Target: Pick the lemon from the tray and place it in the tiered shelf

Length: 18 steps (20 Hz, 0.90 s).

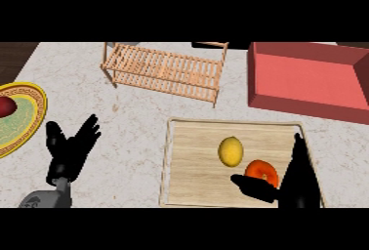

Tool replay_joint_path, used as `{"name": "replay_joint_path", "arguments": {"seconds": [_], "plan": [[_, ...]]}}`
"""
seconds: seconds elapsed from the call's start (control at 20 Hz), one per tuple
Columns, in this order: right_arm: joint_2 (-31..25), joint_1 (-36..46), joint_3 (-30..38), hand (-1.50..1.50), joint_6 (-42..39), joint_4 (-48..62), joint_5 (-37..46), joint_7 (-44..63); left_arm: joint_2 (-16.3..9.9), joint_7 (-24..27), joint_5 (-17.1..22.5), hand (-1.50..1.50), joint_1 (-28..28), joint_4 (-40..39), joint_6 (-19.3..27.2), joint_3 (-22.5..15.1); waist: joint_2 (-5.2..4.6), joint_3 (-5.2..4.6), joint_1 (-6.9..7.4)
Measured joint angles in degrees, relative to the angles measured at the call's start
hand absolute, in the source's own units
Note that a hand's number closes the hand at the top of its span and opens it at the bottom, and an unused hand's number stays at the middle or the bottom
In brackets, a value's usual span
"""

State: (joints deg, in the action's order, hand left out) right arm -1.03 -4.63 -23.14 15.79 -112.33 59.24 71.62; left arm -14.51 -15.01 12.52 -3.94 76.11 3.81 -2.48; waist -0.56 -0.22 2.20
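Lemon (231,151) is seen lying mid-tray (189,166), untouched, with an orange fruit (261,172) just beside it. Right hand (297,177) is held open over the tray's right edge, fingers straight, nothing gripped. Left hand (69,149) is rested open by the counter's (137,122) left edge; tiered shelf (162,71) is placed at the far edge.

Items present on the surface (144,122), by count: one wooden tray (189,161), holding one lemon (231,151) and one orange-red fruit (261,171); one wooden tiered shelf (163,70); one red bin (306,80); one yellow-and-green plate (20,119), bearing one dark red fruit (7,105). Two black robot hands were visible, the left (69,149) and the right (296,178).
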Motion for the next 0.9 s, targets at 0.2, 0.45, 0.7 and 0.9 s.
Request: {"name": "replay_joint_path", "arguments": {"seconds": [0.2, 0.45, 0.7, 0.9], "plan": [[0.52, 3.08, 1.68, -1.5, -1.45, 4.9, 0.03, 0.03, 0.22, -0.19, -0.05, 0.0, 0.3, 0.52, 0.24, 0.08, 0.17, 0.05, -0.5], [0.7, 6.0, 2.51, -1.5, -2.53, 9.63, 0.52, -0.08, 0.14, -0.64, -0.15, 0.0, 0.47, 0.65, 0.51, 0.42, 0.32, 0.06, -0.91], [0.73, 8.25, 3.2, -1.5, -2.47, 13.59, -0.28, -0.25, 0.11, -0.19, -0.26, 0.0, 0.57, 0.03, 0.29, 0.77, 0.39, 0.08, -1.23], [0.76, 10.16, 3.88, -1.5, -2.34, 17.08, -0.94, -0.29, 0.26, -0.32, -0.34, 0.0, 0.46, 0.03, 0.43, 0.92, 0.45, 0.09, -1.25]]}}
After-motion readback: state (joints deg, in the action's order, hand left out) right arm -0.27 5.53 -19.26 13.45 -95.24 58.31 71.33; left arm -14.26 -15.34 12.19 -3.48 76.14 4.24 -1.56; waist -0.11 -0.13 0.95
